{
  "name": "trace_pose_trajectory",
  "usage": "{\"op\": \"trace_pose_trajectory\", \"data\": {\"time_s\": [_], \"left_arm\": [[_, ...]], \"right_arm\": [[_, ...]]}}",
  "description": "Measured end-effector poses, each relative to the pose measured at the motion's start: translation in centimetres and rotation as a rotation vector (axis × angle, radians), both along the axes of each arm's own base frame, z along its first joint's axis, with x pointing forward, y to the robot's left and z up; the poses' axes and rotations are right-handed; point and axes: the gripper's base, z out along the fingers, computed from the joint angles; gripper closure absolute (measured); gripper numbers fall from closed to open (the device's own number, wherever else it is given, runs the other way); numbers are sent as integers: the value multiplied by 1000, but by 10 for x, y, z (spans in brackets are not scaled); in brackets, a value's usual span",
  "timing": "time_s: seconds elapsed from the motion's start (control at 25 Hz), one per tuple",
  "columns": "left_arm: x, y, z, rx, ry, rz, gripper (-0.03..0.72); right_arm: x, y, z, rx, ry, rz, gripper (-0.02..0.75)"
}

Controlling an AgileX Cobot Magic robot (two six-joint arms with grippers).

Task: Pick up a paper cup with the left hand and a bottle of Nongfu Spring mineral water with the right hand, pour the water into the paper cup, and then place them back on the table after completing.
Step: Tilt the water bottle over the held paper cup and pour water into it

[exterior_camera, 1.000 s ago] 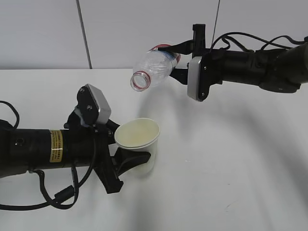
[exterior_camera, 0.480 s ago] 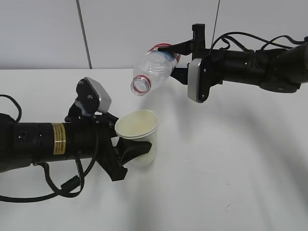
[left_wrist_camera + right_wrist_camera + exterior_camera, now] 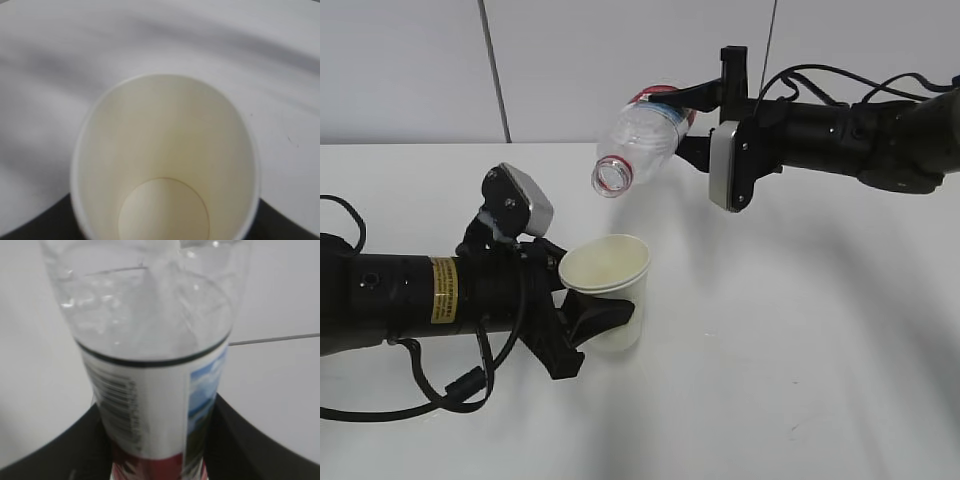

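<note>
My left gripper [image 3: 600, 322] is shut on a white paper cup [image 3: 607, 290], held just above the white table [image 3: 800, 330] with its mouth tilted up and slightly left. The left wrist view looks straight into the cup [image 3: 165, 165]; its inside looks dry. Above and to the right, my right gripper [image 3: 692, 122] is shut on a clear Nongfu Spring water bottle [image 3: 640, 140] with a red-and-white label. The bottle lies almost level, its uncapped mouth pointing down-left above the cup. In the right wrist view the bottle [image 3: 150, 390] fills the gap between the black fingers [image 3: 240, 440]. No water shows pouring.
A grey wall with a dark vertical seam [image 3: 495, 70] stands behind the table. Black cables [image 3: 420, 400] trail from the left arm over the tabletop at the front left.
The left arm has held the cup almost in place. The bottle has tipped a little more, its mouth shifting slightly.
</note>
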Motion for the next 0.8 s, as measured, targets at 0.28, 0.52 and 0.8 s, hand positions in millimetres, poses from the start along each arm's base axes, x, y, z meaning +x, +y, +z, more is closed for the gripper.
{"op": "trace_pose_trajectory", "data": {"time_s": [0.28, 0.52, 0.8], "left_arm": [[-1, 1, 8, -6, -21, 2, 302], [-1, 1, 8, 2, -22, -3, 302], [-2, 1, 7, 5, -18, -9, 302]], "right_arm": [[1, -1, 1, -3, -23, -10, 385], [1, -1, 1, -18, -45, -7, 386], [1, -1, 1, -31, -63, -5, 388]]}}
